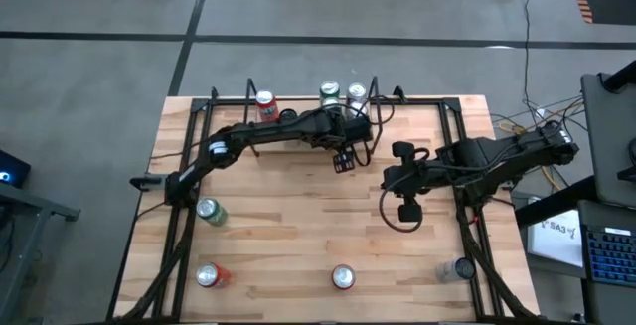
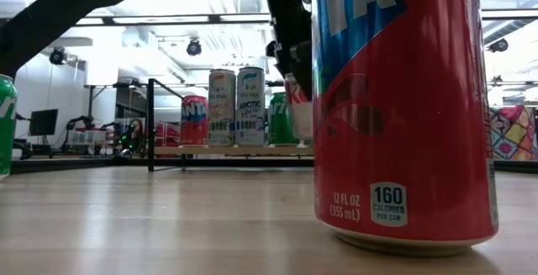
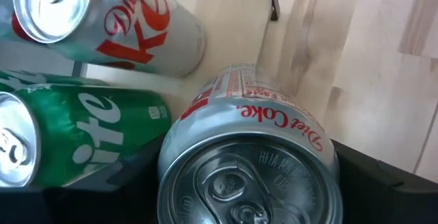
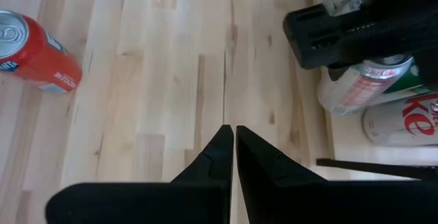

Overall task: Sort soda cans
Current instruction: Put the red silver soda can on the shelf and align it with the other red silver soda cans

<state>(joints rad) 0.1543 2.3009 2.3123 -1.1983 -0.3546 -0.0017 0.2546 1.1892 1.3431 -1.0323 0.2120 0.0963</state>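
On the high view's left, a green can (image 1: 209, 210) and a red can (image 1: 208, 276) stand on the wooden surface (image 1: 298, 226), well in front of the left tool and nearer the near edge. Another red can (image 1: 265, 105) stands at the far edge, beside the left arm. The left tool (image 1: 350, 134) sits at the far rim, its fingers spread wide around a silver Diet Coke can (image 3: 250, 162). Just beside that held can stand a green Sprite can (image 3: 75, 138) and another Diet Coke can (image 3: 102, 18). A red can (image 1: 343, 278) stands near the front edge. The right tool (image 4: 229, 142) hangs over bare surface at centre-right, fingers pressed together, holding nothing. A silver can (image 1: 462, 269) stands in front of it, near the front right.
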